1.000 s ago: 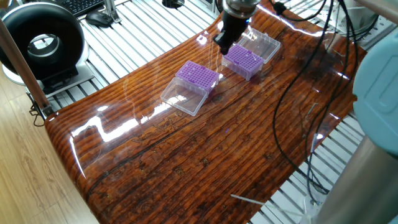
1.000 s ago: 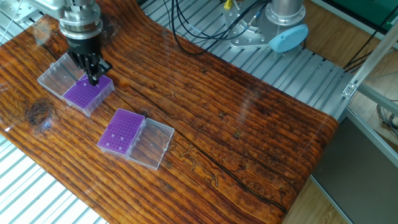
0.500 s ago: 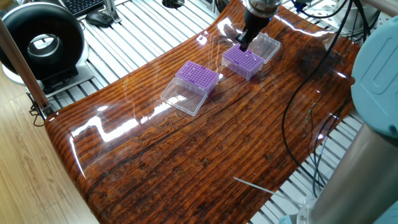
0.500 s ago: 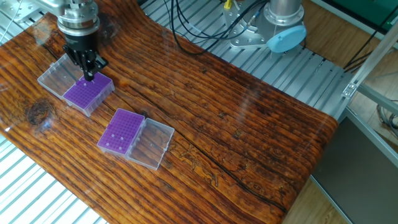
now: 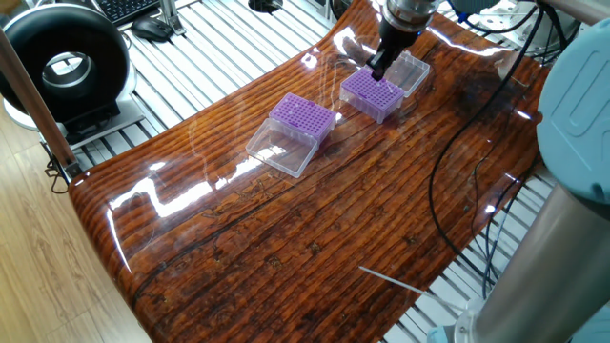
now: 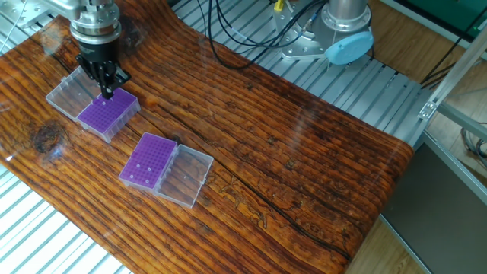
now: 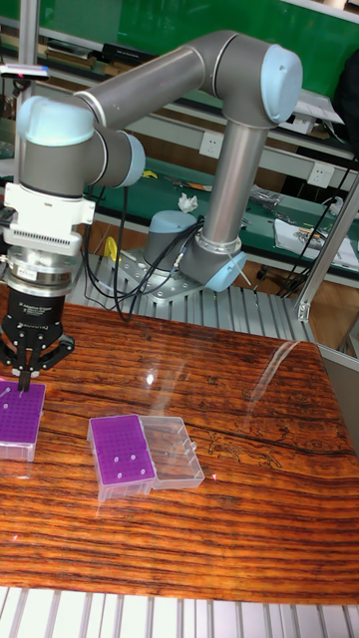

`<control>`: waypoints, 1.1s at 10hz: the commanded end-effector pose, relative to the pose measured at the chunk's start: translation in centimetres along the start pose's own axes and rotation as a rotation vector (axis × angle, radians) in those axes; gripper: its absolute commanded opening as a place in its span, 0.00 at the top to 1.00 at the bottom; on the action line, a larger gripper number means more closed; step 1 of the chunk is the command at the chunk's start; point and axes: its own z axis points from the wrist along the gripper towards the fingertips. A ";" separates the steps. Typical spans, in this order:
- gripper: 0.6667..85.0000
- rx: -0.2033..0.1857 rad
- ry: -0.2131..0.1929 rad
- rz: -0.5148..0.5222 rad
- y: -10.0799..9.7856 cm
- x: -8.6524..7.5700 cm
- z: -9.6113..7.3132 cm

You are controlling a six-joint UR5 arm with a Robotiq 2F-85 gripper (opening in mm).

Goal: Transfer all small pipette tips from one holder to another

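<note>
Small pipette tips (image 7: 8, 393) in purple box (image 6: 108, 114), directly beneath nearly closed fingers (image 6: 107, 86); grasp unclear.

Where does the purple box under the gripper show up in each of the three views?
One fixed view: purple box at upper centre-right, gripper over its far corner.
The other fixed view: it sits at upper left, under the gripper.
Tall fixed view: it is cut by the left edge, mid-height.
Shared landmark: the second purple box with its clear lid.
</note>
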 end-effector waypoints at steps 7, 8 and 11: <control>1.00 -0.040 -0.025 0.019 0.5 -0.2 0.4; 1.00 -0.040 -0.025 0.019 0.5 -0.2 0.4; 1.00 -0.039 -0.032 0.012 0.4 -0.3 0.4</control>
